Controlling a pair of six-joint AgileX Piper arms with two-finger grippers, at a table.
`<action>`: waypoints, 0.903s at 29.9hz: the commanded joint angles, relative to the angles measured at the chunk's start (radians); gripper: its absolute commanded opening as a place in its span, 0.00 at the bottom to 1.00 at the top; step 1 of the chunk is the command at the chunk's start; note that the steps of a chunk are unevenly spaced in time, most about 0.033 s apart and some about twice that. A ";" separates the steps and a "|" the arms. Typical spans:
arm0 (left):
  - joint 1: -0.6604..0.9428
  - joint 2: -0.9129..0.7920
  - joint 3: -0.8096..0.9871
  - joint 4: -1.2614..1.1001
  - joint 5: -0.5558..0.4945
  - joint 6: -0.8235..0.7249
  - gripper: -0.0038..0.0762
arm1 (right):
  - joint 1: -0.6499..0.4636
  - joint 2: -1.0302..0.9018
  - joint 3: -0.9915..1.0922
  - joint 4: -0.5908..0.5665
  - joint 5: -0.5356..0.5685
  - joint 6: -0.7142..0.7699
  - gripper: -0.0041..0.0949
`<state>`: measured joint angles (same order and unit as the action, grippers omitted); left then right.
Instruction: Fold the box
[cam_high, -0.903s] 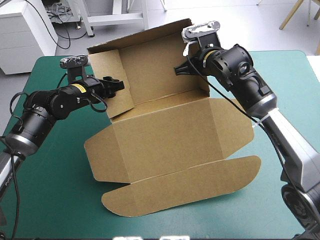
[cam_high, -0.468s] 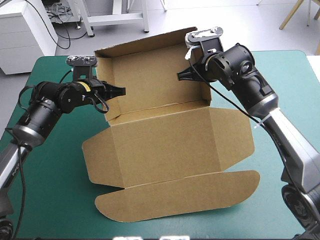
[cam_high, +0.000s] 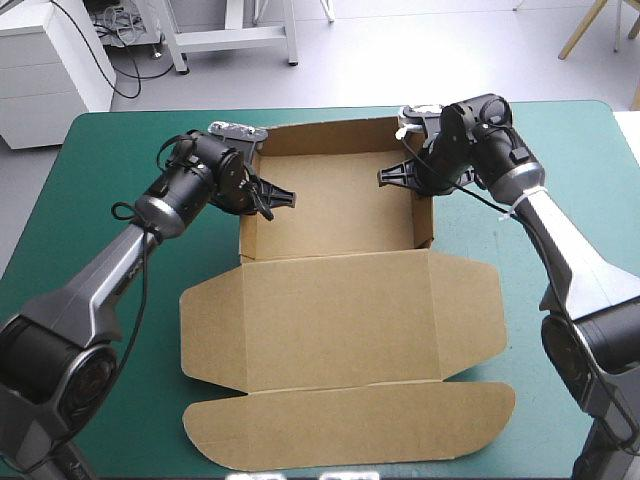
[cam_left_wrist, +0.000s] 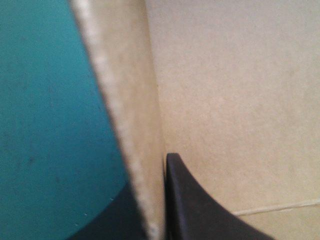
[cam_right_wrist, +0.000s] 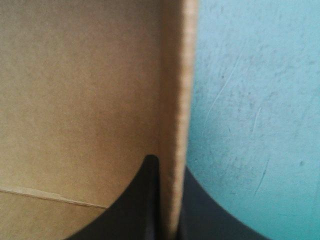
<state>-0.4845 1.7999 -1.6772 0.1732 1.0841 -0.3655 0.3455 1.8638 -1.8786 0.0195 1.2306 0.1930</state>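
The brown box (cam_high: 340, 320) is held above the teal-green cover as an open tray (cam_high: 335, 215) at the far side, its lid and rounded front flap (cam_high: 350, 430) flat toward the near edge. My left gripper (cam_high: 272, 197) is shut on the tray's left wall, one black finger inside the tray. In the left wrist view the wall (cam_left_wrist: 135, 125) stands edge-on between the fingers (cam_left_wrist: 200, 205). My right gripper (cam_high: 395, 177) is shut on the right wall (cam_right_wrist: 175, 125), which passes between its fingers (cam_right_wrist: 135, 205).
Bands of teal-green cover (cam_high: 110, 330) run along both sides of the box. The rounded flap ends close to the table's near edge. The tray's back wall (cam_high: 330, 135) stands near the far edge.
The box, earlier tilted up with its back panel raised, has levelled out and is coming down toward the table. Both grippers moved down with its side walls.
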 joint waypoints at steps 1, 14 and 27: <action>0.011 0.033 -0.029 0.036 0.039 0.020 0.04 | -0.021 -0.034 0.024 0.060 -0.027 -0.057 0.02; 0.030 0.129 -0.029 -0.087 0.135 0.017 0.04 | -0.023 -0.020 0.083 0.015 -0.027 -0.059 0.02; 0.032 0.129 -0.029 -0.079 0.178 -0.019 0.04 | -0.023 0.027 0.083 -0.036 -0.034 -0.061 0.15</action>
<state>-0.4526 1.9536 -1.7017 0.0678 1.1558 -0.3754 0.3296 1.9417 -1.7664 0.0265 1.2006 0.1601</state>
